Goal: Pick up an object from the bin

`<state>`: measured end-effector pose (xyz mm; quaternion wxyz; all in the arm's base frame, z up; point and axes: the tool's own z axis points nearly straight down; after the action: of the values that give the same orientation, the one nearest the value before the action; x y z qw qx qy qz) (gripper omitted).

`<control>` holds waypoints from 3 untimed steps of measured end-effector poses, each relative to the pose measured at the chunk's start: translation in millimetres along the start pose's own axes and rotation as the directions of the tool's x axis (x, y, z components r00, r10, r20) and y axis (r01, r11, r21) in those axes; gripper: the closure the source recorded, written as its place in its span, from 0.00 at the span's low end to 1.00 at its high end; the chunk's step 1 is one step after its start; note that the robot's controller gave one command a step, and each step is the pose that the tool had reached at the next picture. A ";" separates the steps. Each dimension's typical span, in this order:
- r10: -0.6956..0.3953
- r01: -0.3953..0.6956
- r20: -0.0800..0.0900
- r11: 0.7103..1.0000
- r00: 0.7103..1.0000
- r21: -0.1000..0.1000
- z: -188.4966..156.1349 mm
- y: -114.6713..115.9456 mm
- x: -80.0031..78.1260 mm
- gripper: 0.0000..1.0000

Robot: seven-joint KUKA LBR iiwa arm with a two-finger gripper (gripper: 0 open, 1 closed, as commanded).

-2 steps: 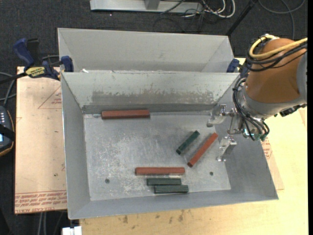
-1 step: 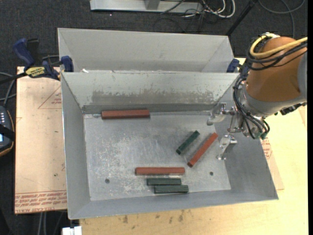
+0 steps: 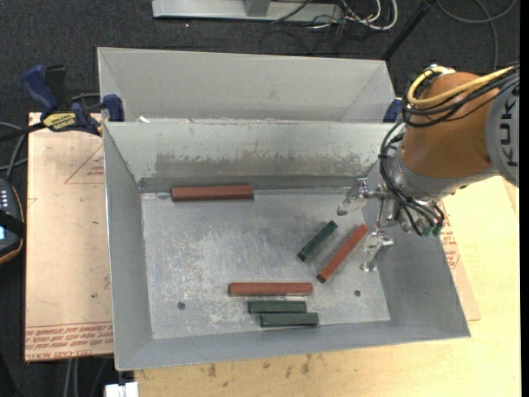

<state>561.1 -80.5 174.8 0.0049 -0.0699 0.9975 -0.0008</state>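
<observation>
My gripper [image 3: 364, 228] hangs over the right side of the bin, open, with one fingertip [image 3: 354, 202] toward the back and the other [image 3: 373, 255] toward the front. A red-brown bar [image 3: 340, 255] lies slanted on the floor, its upper end close to the gap between the fingers; nothing is clamped. A dark green bar [image 3: 317, 240] lies parallel just left of it.
Another red-brown bar [image 3: 212, 193] lies along the back wall. Near the front lie a third red-brown bar [image 3: 270, 289] and two dark green bars [image 3: 277, 307] [image 3: 288, 320] side by side. The arm with its orange cover and cables reaches in over the right rim.
</observation>
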 end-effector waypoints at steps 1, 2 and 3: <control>-0.321 0.321 -0.007 0.947 0.947 -0.007 17.5 3.9 -34.8 0.00; -0.310 0.310 -0.006 0.951 0.951 -0.005 26.0 3.0 -34.3 0.00; -0.544 0.544 -0.003 0.839 0.839 -0.006 75.8 1.7 -34.2 0.00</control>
<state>595.4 -74.1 99.3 0.0019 -0.3498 0.9368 -0.0002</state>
